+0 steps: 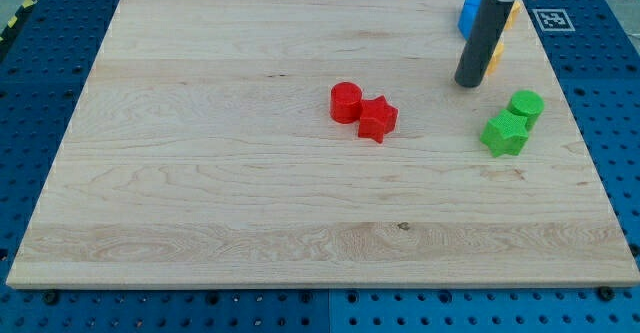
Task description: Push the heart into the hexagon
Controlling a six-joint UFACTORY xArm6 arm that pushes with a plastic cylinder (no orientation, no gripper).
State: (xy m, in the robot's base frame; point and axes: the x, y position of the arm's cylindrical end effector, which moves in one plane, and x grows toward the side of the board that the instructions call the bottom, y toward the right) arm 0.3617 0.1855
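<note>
The bench is pale wood with fine brown grain streaks, lying on a blue perforated surface. A red cylinder and a red star-shaped block sit mid-board. A green cylinder and a green star-like block are bright green. A blue block and an orange-yellow block show beside the dark grey rod. A black-and-white marker lies at the view's top right.
</note>
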